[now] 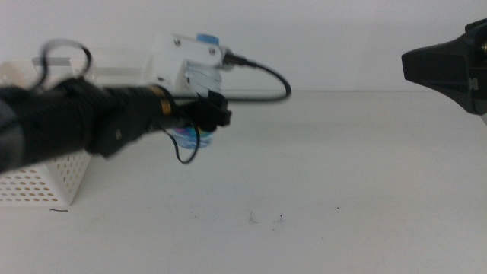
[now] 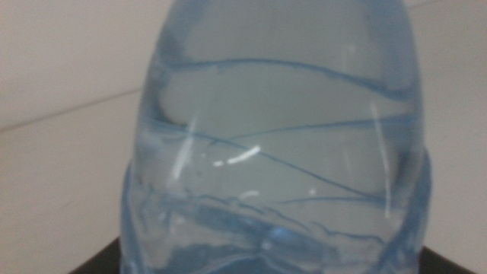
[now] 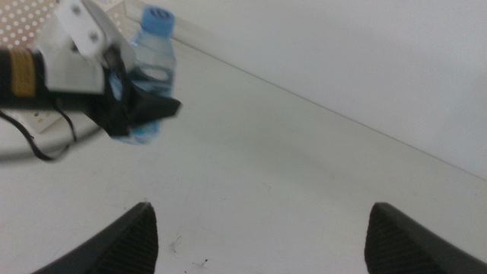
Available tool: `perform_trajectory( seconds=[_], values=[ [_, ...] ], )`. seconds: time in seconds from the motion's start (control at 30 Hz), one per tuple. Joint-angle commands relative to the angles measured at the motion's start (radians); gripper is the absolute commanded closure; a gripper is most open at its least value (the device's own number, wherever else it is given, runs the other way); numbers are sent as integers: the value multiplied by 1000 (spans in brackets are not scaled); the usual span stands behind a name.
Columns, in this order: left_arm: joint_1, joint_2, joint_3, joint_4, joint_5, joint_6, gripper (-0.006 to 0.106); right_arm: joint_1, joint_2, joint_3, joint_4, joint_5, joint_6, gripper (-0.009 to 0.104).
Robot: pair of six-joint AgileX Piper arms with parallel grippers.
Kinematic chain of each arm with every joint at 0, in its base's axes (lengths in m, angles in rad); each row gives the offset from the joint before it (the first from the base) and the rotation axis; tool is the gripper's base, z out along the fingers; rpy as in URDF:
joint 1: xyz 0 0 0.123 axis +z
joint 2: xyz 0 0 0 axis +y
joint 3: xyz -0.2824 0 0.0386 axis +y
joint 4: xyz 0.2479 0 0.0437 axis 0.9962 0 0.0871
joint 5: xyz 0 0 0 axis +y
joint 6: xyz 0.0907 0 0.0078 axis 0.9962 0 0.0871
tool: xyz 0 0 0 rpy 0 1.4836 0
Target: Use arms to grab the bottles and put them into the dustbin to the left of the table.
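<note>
Water bottle [image 1: 199, 135], clear with a blue cap, is clamped between the left gripper's [image 1: 215, 114] jaws above the table's [image 1: 342, 190] far left area, beside the white perforated dustbin [image 1: 46, 179]. The arm hides the bin's contents. Right gripper [image 3: 259, 228] waits with jaws spread wide, holding nothing, at the right edge.

My left gripper [image 1: 215, 114] and its white camera housing [image 1: 176, 61] cover most of the water bottle [image 1: 199, 137]; only its blue cap [image 1: 206, 37], base and part of its clear middle show. In my left wrist view the bottle [image 2: 278, 152] overruns the frame, jaws barely visible. My arm hides much of the dustbin [image 1: 46, 179]. My right gripper [image 1: 449, 65] is cut off but sharp.
</note>
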State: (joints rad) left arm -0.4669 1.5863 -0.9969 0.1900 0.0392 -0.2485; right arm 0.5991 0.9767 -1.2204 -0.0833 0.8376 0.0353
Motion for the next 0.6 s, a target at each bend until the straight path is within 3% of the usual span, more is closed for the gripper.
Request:
perform_trajectory(
  seconds=[0.0,0.1,0.27,0.57],
  values=[
    [23,-49,-82,-17,164,15,95,-1,-3,-6,-7,-7,-8,2],
    [97,-57,-227,-106,442,193,95,-1,-3,-6,-7,-7,-8,2],
    [258,-31,-437,-338,755,546,95,-1,-3,-6,-7,-7,-8,2],
    [492,102,-752,-391,1080,635,95,-1,-3,-6,-7,-7,-8,2]
  ],
)
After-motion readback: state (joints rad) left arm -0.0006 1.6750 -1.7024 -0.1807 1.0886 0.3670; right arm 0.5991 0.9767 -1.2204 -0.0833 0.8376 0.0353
